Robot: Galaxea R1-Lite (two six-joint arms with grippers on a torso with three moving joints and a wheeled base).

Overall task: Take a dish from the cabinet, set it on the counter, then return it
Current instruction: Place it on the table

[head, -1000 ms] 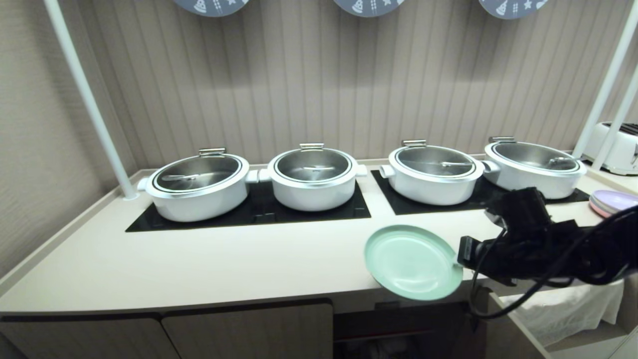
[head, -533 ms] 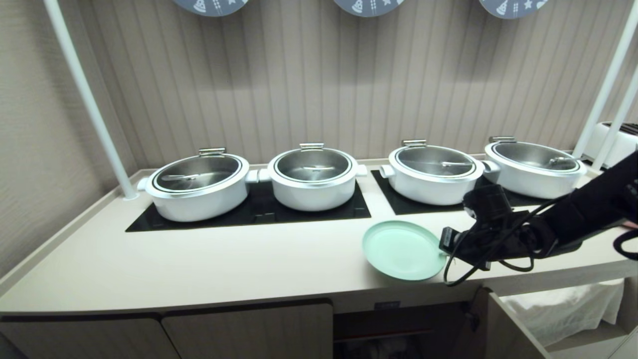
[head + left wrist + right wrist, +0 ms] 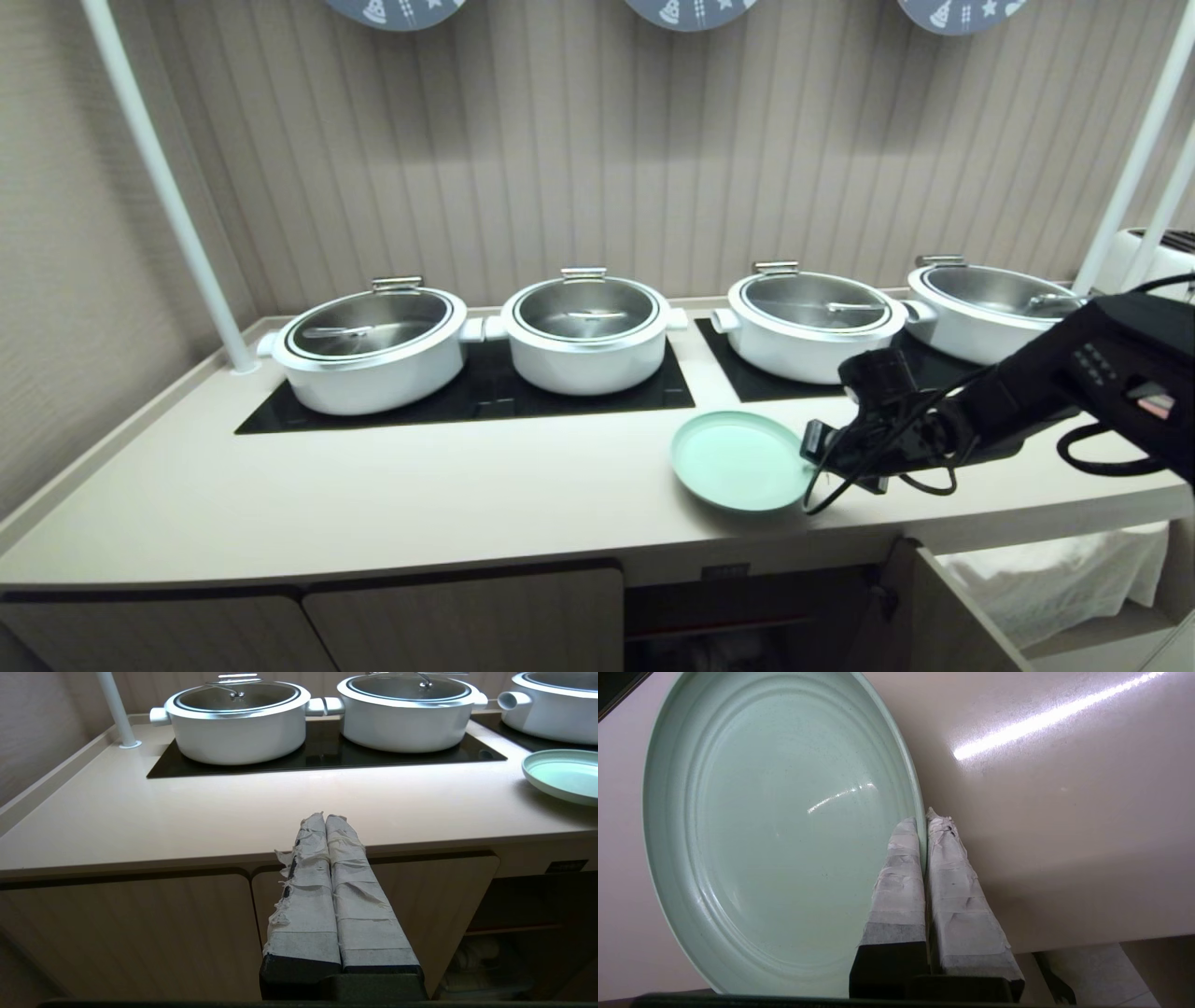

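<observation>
The mint-green dish (image 3: 738, 459) lies flat and low over the front of the cream counter (image 3: 420, 495), right of centre; I cannot tell whether it touches the top. My right gripper (image 3: 810, 453) reaches in from the right, shut on the dish's right rim. In the right wrist view, the taped fingers (image 3: 901, 872) pinch the rim of the dish (image 3: 775, 826), one inside and one outside. Below the counter the cabinet (image 3: 747, 616) stands open, its door (image 3: 943, 616) swung out to the right. My left gripper (image 3: 325, 817) is shut and empty, level with the counter's front edge; the dish (image 3: 560, 772) shows far to its right.
Four white pots (image 3: 373, 347) with glass lids stand on black glass panels (image 3: 467, 397) behind the dish. A white pole (image 3: 159, 177) rises at the back left. White cloth (image 3: 1064, 579) fills the niche at the lower right. Closed doors (image 3: 462, 621) sit under the left of the counter.
The right gripper has carried the dish from beyond the counter's front edge back and left over the top, lowering and levelling it. The left gripper's earlier state is not shown.
</observation>
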